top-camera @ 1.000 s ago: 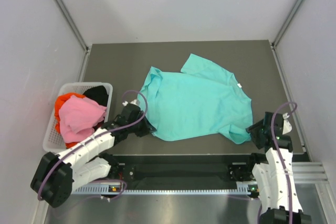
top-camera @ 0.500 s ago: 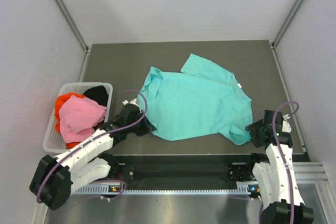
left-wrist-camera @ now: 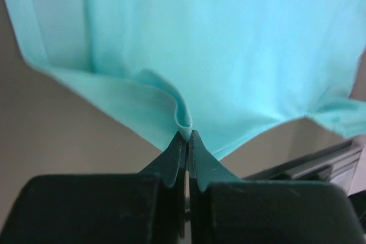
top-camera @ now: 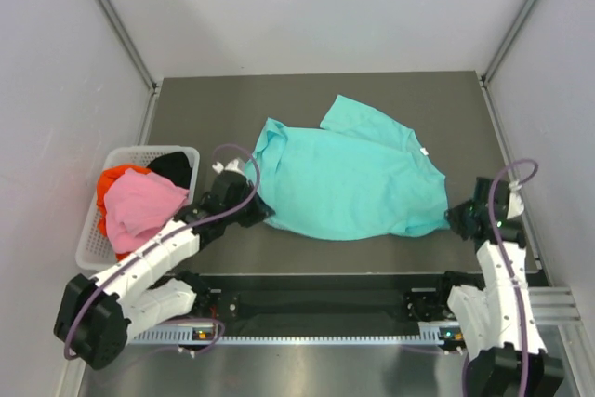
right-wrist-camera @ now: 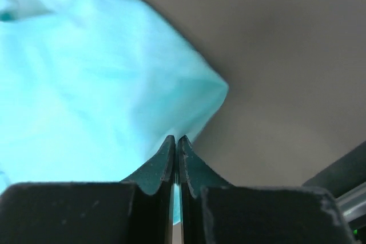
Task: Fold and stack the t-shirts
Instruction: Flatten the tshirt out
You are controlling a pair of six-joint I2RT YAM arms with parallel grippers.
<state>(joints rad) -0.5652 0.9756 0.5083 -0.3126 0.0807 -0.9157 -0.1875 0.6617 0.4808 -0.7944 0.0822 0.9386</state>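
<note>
Over the dark table (top-camera: 232,99), left gripper (left-wrist-camera: 187,137) and right gripper (right-wrist-camera: 175,140), arms stretched low, pinch the teal t-shirt (top-camera: 349,183).

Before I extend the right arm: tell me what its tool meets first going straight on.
The teal t-shirt: the right tool is shut on its corner, so more cloth likely comes first; bare table shows beyond, depth unclear.

High rear overview plus two close wrist views, all on teal t-shirt (top-camera: 349,188)
</note>
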